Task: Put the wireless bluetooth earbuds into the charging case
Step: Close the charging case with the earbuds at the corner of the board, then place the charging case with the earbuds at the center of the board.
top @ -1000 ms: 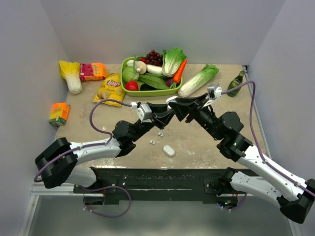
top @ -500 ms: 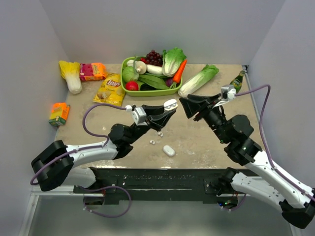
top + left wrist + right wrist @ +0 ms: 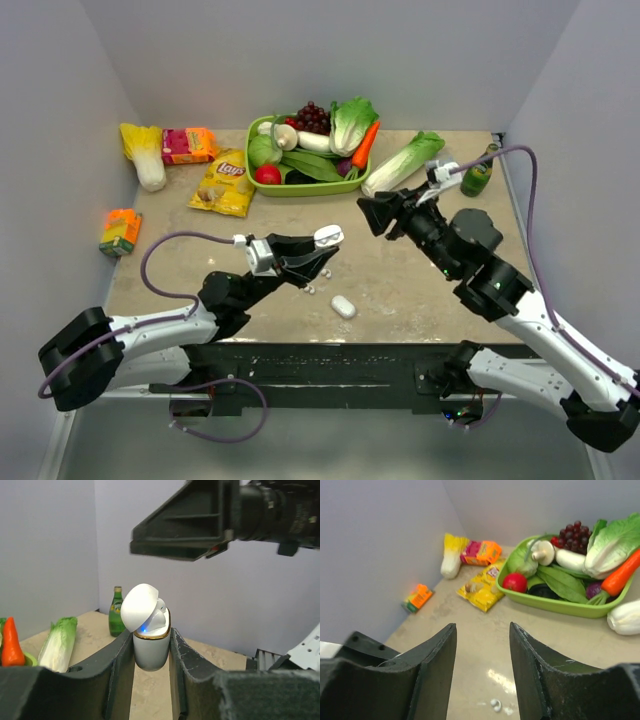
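Observation:
My left gripper [image 3: 322, 240] is shut on a white charging case [image 3: 150, 647] and holds it upright above the table. The case's lid [image 3: 139, 607] is flipped open, a blue light glows inside, and two white earbuds sit in it. The case also shows in the top view [image 3: 329, 236]. My right gripper [image 3: 366, 213] is open and empty, hovering just right of the case and apart from it. In the left wrist view the right gripper [image 3: 182, 542] hangs above the case. A loose earbud [image 3: 311, 290] lies on the table below, and it shows in the right wrist view [image 3: 495, 705].
A second white case [image 3: 343, 306] lies closed near the front edge. A green tray [image 3: 300, 188] of vegetables stands at the back, with a Lay's bag [image 3: 225, 181], a lettuce [image 3: 403, 163] and a green bottle [image 3: 478, 178]. An orange carton [image 3: 121, 231] lies at the left.
The two grippers were together at the case. The right gripper has drawn off to the right, open. The left arm has pulled back left and nearer with the case.

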`<state>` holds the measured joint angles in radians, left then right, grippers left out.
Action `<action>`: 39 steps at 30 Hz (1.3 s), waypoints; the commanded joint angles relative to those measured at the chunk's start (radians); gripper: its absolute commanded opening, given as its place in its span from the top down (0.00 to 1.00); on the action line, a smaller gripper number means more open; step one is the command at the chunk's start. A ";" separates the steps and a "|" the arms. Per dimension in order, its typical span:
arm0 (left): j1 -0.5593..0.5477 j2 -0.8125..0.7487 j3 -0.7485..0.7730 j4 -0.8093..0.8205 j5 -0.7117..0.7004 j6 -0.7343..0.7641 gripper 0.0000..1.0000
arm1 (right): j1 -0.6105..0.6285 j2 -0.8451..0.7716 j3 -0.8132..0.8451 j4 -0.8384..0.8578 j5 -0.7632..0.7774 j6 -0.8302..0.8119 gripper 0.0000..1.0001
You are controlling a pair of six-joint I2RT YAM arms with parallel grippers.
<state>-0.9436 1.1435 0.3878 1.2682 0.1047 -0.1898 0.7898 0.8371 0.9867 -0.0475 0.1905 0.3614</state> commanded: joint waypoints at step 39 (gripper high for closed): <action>0.440 0.450 0.295 -0.790 0.048 -0.520 1.00 | -0.006 0.036 -0.293 -0.094 0.063 0.123 0.49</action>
<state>-0.5358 1.5055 0.5774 0.5697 0.0750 -0.6724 0.7853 0.8875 0.7284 -0.2012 0.2665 0.4595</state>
